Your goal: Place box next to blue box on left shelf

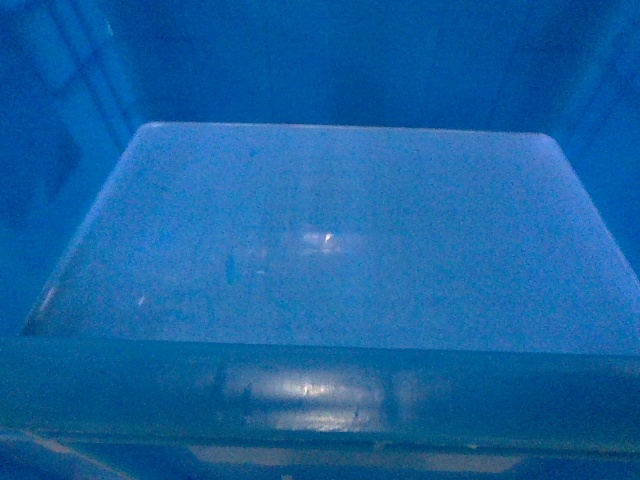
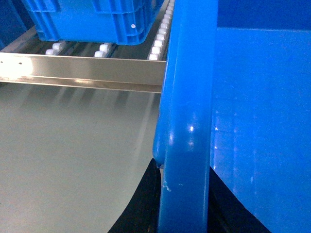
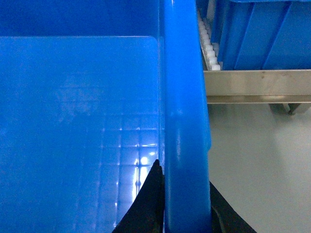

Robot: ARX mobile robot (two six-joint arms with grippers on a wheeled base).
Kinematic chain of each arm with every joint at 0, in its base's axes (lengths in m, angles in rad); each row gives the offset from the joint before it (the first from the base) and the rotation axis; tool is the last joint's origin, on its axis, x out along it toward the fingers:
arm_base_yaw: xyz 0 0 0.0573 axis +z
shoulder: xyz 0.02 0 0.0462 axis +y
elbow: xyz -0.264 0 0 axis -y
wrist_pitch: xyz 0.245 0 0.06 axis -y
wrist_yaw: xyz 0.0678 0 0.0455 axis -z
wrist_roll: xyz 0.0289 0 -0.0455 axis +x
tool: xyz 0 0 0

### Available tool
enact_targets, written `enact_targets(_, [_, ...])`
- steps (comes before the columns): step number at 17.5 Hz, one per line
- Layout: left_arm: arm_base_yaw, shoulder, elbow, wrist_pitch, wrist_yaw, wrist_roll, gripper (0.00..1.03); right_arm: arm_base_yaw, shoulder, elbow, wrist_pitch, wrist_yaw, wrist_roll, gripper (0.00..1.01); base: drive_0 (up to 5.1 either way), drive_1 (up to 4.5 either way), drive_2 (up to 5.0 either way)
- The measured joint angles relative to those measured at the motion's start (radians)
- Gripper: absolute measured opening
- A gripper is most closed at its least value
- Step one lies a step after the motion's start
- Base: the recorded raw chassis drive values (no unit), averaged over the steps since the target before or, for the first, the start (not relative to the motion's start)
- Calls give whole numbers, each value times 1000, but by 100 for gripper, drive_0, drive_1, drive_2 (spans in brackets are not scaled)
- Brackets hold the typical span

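Gripping the box [image 1: 330,250] by its left and right rims with the left gripper [image 2: 183,208] and right gripper [image 3: 186,208] closed on them, we hold it level just before the left shelf [image 2: 82,68], beside the blue crate [image 2: 92,19].
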Motion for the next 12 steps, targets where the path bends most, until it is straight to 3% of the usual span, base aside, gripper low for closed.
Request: enact_targets(12, [0,0,0,2,1,0,13,0,0,0,3,0,0,9,14,446,-418])
